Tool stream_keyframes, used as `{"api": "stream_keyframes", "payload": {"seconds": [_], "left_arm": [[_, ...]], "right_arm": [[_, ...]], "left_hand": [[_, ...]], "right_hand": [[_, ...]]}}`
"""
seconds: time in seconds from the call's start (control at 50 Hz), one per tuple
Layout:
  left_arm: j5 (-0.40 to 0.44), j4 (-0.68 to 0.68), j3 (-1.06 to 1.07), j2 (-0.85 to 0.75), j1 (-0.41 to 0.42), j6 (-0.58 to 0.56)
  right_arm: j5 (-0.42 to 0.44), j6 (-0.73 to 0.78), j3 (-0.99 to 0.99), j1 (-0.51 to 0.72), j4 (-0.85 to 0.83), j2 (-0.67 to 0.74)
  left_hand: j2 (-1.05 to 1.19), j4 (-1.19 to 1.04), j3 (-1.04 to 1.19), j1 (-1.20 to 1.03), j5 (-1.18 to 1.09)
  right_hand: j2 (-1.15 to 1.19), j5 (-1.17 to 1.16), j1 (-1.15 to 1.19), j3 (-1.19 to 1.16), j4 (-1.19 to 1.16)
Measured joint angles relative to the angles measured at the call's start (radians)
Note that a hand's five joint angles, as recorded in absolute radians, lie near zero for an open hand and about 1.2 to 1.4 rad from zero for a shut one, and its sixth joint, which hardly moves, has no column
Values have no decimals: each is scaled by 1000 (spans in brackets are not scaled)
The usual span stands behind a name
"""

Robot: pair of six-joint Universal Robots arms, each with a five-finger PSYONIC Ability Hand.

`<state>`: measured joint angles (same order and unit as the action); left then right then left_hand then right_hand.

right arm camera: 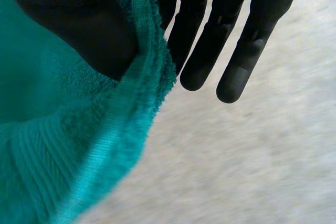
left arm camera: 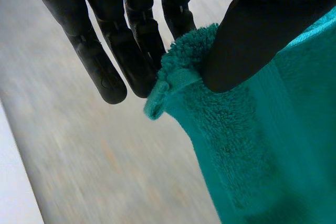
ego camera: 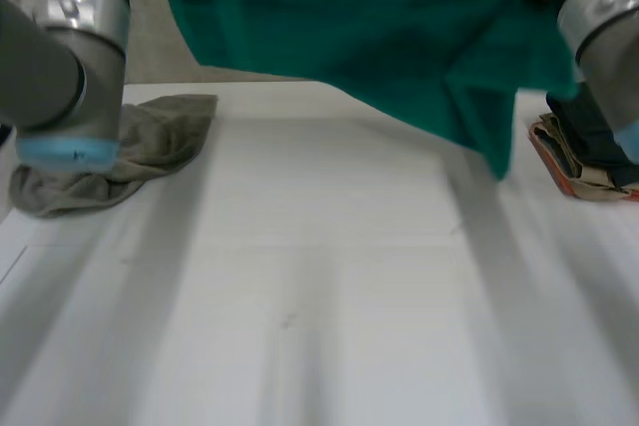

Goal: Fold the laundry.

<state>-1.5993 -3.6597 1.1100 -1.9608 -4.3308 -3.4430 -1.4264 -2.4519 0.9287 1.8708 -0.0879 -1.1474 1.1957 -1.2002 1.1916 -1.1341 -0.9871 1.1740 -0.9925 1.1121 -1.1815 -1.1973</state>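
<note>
Towel (ego camera: 379, 37), green terry, hangs spread in the air above the far side of the worktop (ego camera: 319, 276), with one low fold drooping toward the worktop's right side. The left hand (left arm camera: 137, 51) pinches a top corner between thumb and straight fingers. The right hand (right arm camera: 205, 40) nips the hem of the other top edge the same way, thumb pressed onto the cloth against its fingers. Both holds look shallow, with only a thin margin of hem caught, so I judge slipping to be the main risk: a quick swing or the weight of the hanging cloth could pull a corner free and drop the towel in a heap. The uneven hang could also make it land creased or skewed. A grey cloth (ego camera: 130, 162) lies on the worktop's left side and a folded stack (ego camera: 584, 157) sits at its right edge, and a wide lay-down could drape over or drag either.
</note>
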Motion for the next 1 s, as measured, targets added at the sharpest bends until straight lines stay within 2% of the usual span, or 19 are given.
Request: {"api": "stream_keyframes", "payload": {"seconds": [0.14, 0.26, 0.36, 0.38, 0.44, 0.54, 0.64, 0.74, 0.82, 0.86, 0.9, 0.92, 1.0], "left_arm": [[9, 63, 225, 23, -31, -1], [30, 40, 451, 40, -59, -3], [52, -3, 558, 56, -79, -5], [55, -10, 571, 62, -84, -6], [60, -18, 590, 80, -94, -6], [66, -20, 611, 126, -102, -4], [78, -17, 632, 169, -103, -3], [86, -11, 655, 197, -103, -2], [89, -8, 679, 217, -102, -2], [89, -7, 689, 223, -102, -2], [89, -3, 701, 232, -102, -2], [89, 1, 707, 239, -102, -2], [89, 26, 730, 270, -102, -3]], "right_arm": [[38, -1, 145, -3, 116, -4], [40, -35, 275, -7, 140, 82], [32, -176, 328, -37, 138, 169], [31, -222, 336, -48, 138, 180], [29, -355, 359, -83, 139, 193], [33, -593, 420, -143, 142, 192], [41, -683, 489, -184, 146, 173], [68, -668, 540, -199, 145, 137], [120, -640, 567, -199, 146, 115], [143, -635, 574, -198, 147, 112], [174, -632, 582, -196, 148, 110], [189, -629, 588, -196, 148, 108], [215, -610, 603, -197, 149, 86]], "left_hand": [[1, 0, 2, 0, 0], [1, 0, 2, 0, 0], [1, 0, 2, 0, 0], [1, 0, 2, 0, 0], [1, 0, 2, 0, 0], [1, 0, 2, 0, 0], [1, 0, 2, 0, 0], [1, 0, 2, 0, 0], [1, 0, 2, 0, 0], [1, 0, 2, 0, 0], [1, 0, 2, 0, 0], [1, 0, 2, 0, 0], [1, 0, 2, 0, 0]], "right_hand": [[0, 0, 0, 0, 0], [-14, 8, -6, 10, 12], [-628, 616, -564, 625, 640], [-705, 706, -641, 704, 721], [-738, 756, -672, 745, 767], [-736, 732, -665, 740, 757], [-634, 615, -567, 638, 650], [-574, 559, -511, 577, 593], [-550, 535, -484, 548, 568], [-421, 430, -359, 425, 442], [-115, 126, -59, 142, 158], [-30, 34, 10, 46, 59], [2, 12, 10, -1, 6]]}}
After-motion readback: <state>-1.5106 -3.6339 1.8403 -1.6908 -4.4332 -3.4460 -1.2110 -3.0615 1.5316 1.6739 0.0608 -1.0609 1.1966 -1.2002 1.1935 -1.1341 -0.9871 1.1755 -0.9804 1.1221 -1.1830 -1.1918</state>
